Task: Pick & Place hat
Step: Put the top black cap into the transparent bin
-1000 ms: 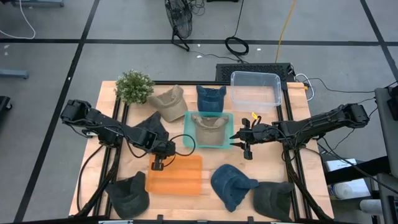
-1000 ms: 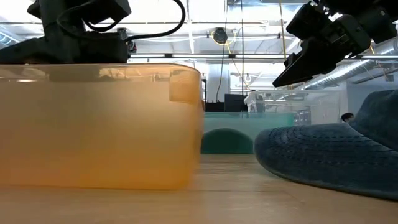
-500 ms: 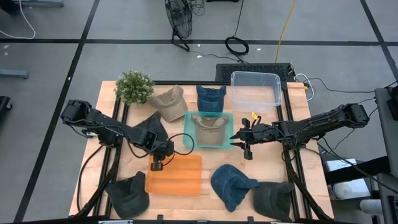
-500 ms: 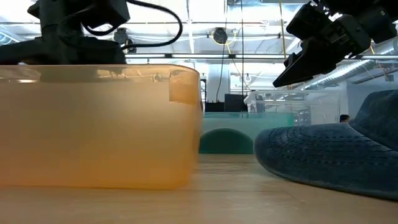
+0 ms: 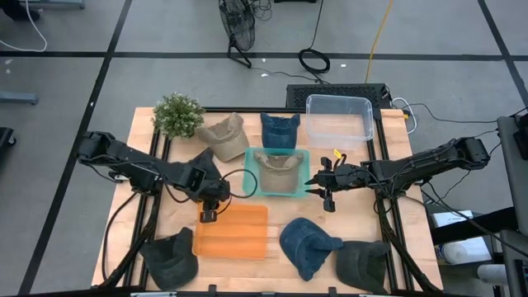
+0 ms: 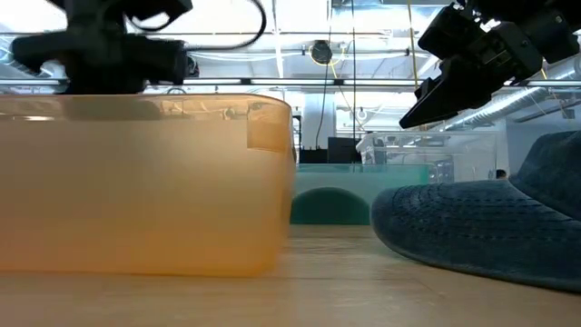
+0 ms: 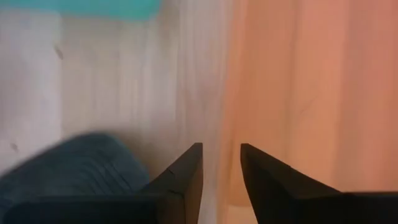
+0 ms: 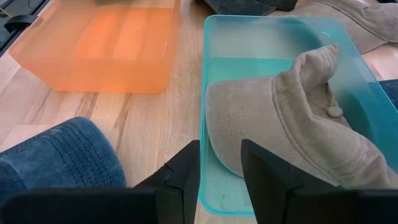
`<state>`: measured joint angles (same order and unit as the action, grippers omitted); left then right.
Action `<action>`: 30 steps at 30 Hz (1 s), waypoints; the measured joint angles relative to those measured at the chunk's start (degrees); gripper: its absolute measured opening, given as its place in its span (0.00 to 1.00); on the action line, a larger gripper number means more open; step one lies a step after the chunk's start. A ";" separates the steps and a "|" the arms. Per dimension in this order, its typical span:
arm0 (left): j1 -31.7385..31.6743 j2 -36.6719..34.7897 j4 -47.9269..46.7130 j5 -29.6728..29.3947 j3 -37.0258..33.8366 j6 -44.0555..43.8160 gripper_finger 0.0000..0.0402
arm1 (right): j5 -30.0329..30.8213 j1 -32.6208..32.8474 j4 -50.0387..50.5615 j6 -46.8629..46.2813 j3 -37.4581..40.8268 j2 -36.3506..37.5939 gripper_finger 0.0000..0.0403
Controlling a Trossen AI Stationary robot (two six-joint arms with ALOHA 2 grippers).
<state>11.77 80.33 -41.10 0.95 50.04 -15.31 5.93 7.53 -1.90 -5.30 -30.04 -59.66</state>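
One tan hat (image 5: 279, 164) already lies in the teal bin (image 5: 251, 186), the right gripper (image 5: 320, 182) hovers beside it slightly parted and empty, while the left gripper (image 5: 211, 200), likewise empty, has risen a little over the orange bin's edge.

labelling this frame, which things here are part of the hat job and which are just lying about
Job:
tan hat inside the teal bin
orange bin
clear bin
loose hats, e.g. blue hat
left gripper by the orange bin
right gripper by the teal bin

Lying about:
potted plant
floor fan
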 joint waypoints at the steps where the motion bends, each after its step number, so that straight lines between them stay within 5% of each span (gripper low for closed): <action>1: -0.40 -0.98 -0.90 0.00 0.54 -0.02 0.30 | 0.00 0.00 0.00 -0.02 0.00 0.00 0.26; 4: -1.90 -4.08 -4.06 -1.75 2.66 -0.07 0.30 | -0.02 0.00 -0.01 -0.02 0.00 0.00 0.26; 10: -5.64 -9.58 -12.88 -16.32 2.92 -9.58 0.30 | -0.17 0.04 0.00 -0.44 0.00 -0.02 0.26; 16: -12.47 -8.69 -20.13 -8.65 2.75 -14.85 0.30 | -0.20 0.04 0.52 -0.68 0.00 -0.02 0.26; 30: -19.41 -8.54 -21.65 -10.81 2.69 -13.13 0.30 | -0.24 0.04 0.46 -1.28 2.06 -0.02 0.26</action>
<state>-7.65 71.78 -62.75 -9.86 52.73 -28.44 5.69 7.57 -1.44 -6.58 -27.98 -59.68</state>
